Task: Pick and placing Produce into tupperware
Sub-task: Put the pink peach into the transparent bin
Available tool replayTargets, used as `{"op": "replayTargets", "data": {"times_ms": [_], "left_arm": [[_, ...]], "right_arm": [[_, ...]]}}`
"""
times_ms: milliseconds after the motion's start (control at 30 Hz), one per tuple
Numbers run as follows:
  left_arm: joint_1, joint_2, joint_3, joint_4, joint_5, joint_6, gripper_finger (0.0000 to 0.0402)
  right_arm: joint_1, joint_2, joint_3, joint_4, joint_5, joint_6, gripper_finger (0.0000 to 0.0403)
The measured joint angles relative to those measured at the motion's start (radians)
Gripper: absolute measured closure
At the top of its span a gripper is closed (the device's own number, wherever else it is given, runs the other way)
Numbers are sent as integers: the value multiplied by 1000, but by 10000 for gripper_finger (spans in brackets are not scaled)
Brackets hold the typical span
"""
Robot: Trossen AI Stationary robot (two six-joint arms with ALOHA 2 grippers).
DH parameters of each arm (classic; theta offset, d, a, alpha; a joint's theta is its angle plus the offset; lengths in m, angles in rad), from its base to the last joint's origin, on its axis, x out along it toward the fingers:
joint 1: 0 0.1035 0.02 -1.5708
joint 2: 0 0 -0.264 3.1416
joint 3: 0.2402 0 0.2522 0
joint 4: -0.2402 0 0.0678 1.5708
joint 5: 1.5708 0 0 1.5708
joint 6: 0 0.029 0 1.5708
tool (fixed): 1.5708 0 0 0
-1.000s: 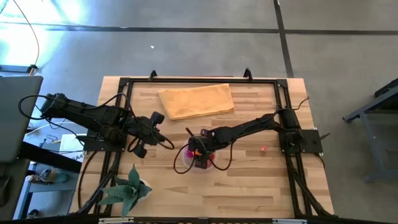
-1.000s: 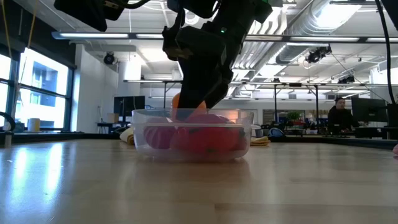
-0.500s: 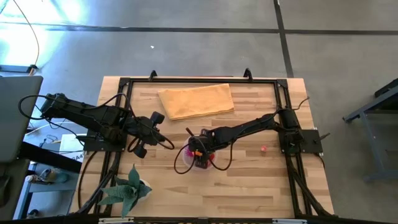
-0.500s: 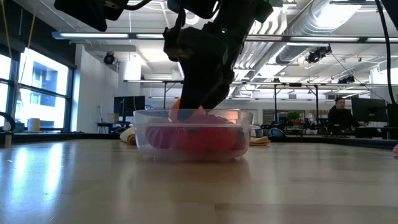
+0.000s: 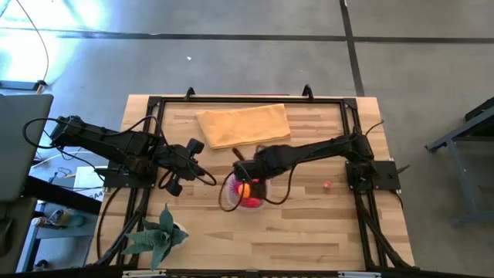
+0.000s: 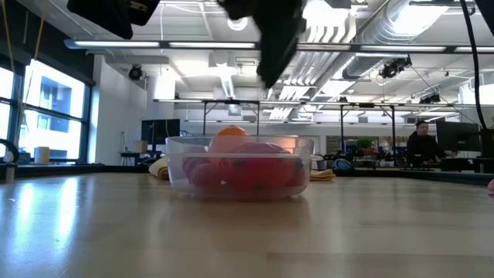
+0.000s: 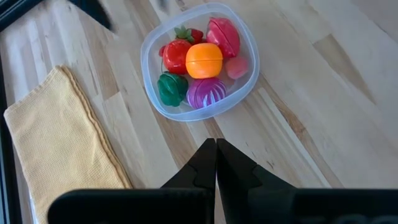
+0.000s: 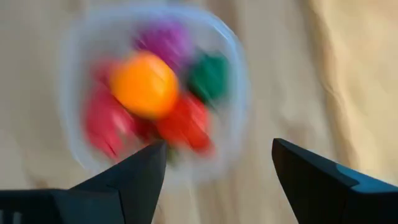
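Produce [image 7: 204,60] piled in clear tupperware [image 7: 151,87].

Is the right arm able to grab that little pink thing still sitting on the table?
Probably yes. The small pink piece lies alone on bare wood on the right arm's side, nothing around it. The right gripper is open and empty, above the tupperware, so it would only have to swing back.
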Motion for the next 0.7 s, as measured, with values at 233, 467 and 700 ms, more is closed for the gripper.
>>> {"op": "replayTargets", "data": {"times_ms": [233,467,700], "left_arm": [[0,0,0,0,0,0,399],[0,0,0,3,0,0,399],[0,0,0,3,0,0,399]], "right_arm": [[43,-81,76,-361,140,184,119],[97,-384,-201,-362,153,471,119],[163,-735,-591,-327,55,904,119]]}}
